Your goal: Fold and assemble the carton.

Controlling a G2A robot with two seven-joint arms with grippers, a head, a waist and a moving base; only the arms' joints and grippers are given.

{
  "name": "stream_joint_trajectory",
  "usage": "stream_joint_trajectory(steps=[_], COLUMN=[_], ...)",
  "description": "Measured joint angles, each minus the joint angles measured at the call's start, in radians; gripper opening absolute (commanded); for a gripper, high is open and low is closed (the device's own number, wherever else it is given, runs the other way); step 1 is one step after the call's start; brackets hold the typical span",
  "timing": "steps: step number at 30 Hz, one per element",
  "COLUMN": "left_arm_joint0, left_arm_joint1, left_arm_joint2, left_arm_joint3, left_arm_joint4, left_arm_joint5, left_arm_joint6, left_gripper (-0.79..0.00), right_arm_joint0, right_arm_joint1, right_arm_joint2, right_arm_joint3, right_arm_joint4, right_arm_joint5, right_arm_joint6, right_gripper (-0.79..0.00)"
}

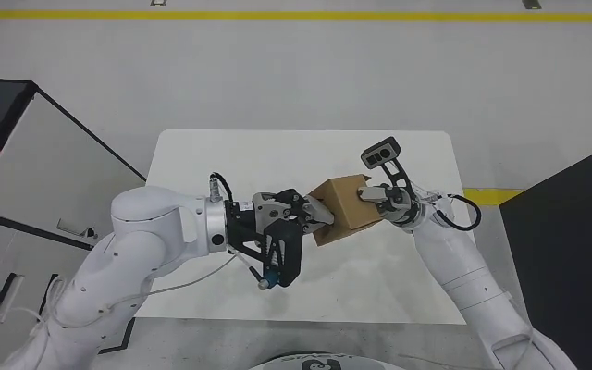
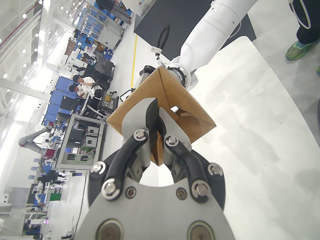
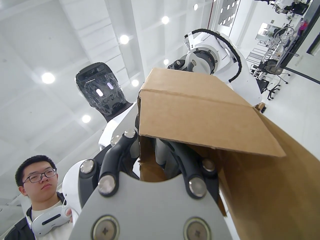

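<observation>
A brown carton [image 1: 344, 205] hangs tilted above the middle of the white table [image 1: 388, 277], held between both arms. My left gripper [image 1: 313, 212] is at its left end, and in the left wrist view this gripper [image 2: 155, 116] is shut on a cardboard edge of the carton [image 2: 140, 101], whose open end shows folded flaps inside. My right gripper [image 1: 374, 196] is at the carton's right end. In the right wrist view the right gripper [image 3: 147, 148] is shut on a wall of the carton [image 3: 200, 116], one finger on each side, with a loose flap folded over its fingers.
Bare table top lies in front of and behind the carton. A dark panel [image 1: 555, 250] stands to the table's right and a black frame [image 1: 37, 139] to its left. A person's shoes [image 2: 298, 48] show past the table's edge.
</observation>
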Motion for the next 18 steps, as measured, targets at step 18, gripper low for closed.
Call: stream_joint_trajectory(steps=[18], left_arm_joint0=[-0.002], left_arm_joint1=[0.002], left_arm_joint2=[-0.009], left_arm_joint3=[0.003], left_arm_joint4=[0.002], left_arm_joint5=[0.0], left_arm_joint6=[-0.002], left_gripper=[-0.785], right_arm_joint0=[0.006], right_arm_joint1=[-0.002], right_arm_joint2=[0.007], right_arm_joint3=[0.026], right_arm_joint4=[0.023], right_arm_joint5=[-0.004], right_arm_joint6=[0.0], right_gripper=[-0.785])
